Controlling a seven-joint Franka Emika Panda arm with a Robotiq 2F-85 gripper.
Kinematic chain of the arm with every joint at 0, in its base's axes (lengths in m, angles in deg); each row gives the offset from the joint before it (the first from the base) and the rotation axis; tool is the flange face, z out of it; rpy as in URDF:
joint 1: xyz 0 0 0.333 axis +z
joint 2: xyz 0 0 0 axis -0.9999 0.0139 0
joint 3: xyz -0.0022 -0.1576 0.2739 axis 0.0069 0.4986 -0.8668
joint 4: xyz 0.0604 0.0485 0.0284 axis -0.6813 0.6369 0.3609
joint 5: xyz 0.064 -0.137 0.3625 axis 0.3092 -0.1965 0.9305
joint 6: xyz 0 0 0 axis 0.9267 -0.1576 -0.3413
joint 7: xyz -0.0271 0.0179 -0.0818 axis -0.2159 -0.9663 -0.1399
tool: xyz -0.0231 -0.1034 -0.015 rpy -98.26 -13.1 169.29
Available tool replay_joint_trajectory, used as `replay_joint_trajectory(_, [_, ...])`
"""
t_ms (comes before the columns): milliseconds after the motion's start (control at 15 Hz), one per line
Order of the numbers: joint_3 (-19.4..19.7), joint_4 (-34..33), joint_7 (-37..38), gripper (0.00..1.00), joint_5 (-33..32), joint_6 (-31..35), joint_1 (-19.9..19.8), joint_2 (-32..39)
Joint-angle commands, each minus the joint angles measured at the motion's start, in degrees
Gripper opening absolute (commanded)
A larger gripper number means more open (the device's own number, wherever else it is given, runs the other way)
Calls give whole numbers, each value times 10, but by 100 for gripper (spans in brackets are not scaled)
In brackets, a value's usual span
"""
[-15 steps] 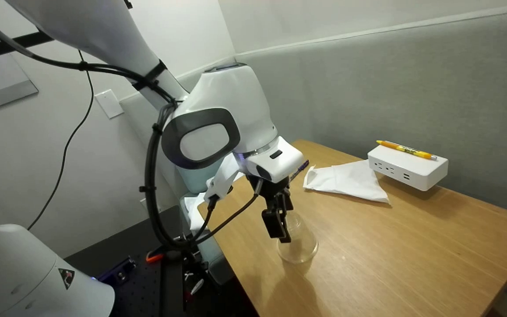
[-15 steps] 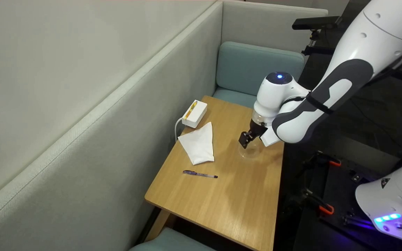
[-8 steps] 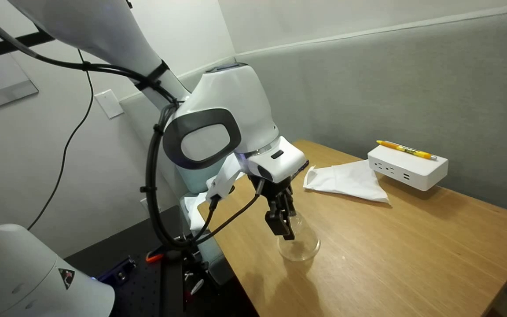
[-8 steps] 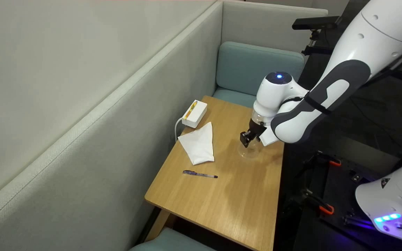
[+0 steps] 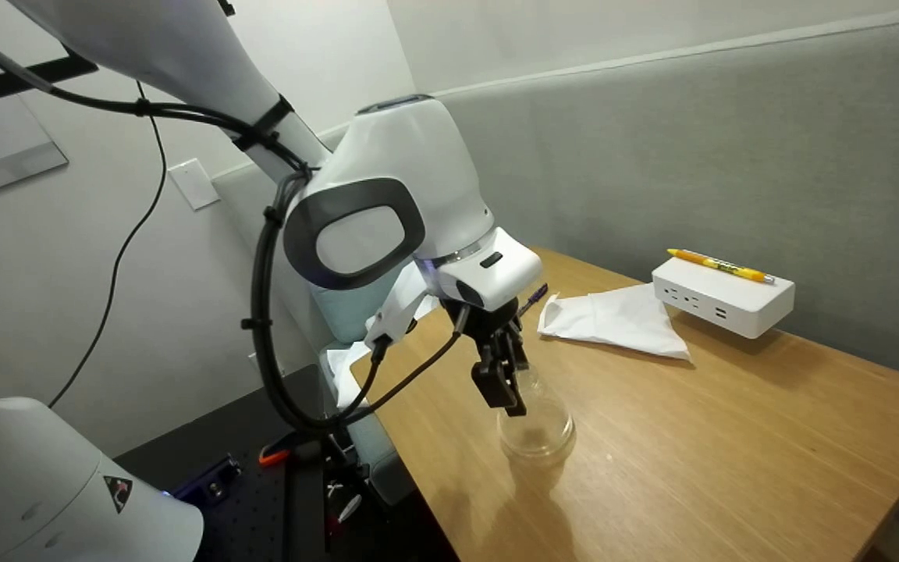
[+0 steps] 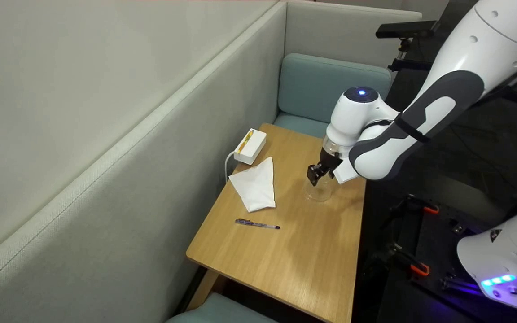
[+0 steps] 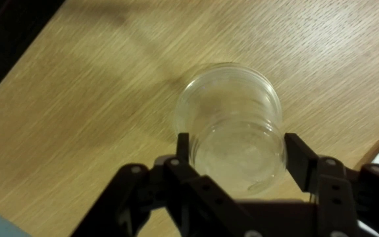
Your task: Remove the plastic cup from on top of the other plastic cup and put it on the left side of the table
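In an exterior view, from the left, held a white arm [image 5: 418,168] out over the worktop [image 5: 730,406]. With the fingers [image 5: 494,382], straddled the plastic cup [image 5: 541,429], narrow base up, near the robot-side edge; could not tell one cup from two nested, nor any contact of rim with wood. Farther right, had a white napkin [image 5: 613,320], then a white power box [image 5: 719,300] topped by a yellow pen [image 5: 719,265].

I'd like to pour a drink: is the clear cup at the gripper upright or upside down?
Upside down: in an exterior view, the plastic cup widens downward to its rim.
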Motion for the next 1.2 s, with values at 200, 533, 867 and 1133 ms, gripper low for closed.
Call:
replay_joint_trajectory(200, [3, 12, -16, 68, 9, -30, -1, -46])
replay_joint_trajectory(533, [13, 24, -18, 63, -11, -93, -8, -100])
replay_joint_trajectory(867, [0, 32, -26, 56, -61, -195, -41, -215])
replay_joint_trajectory(1133, [-49, 22, -69, 56, -30, -242, -53, -268])
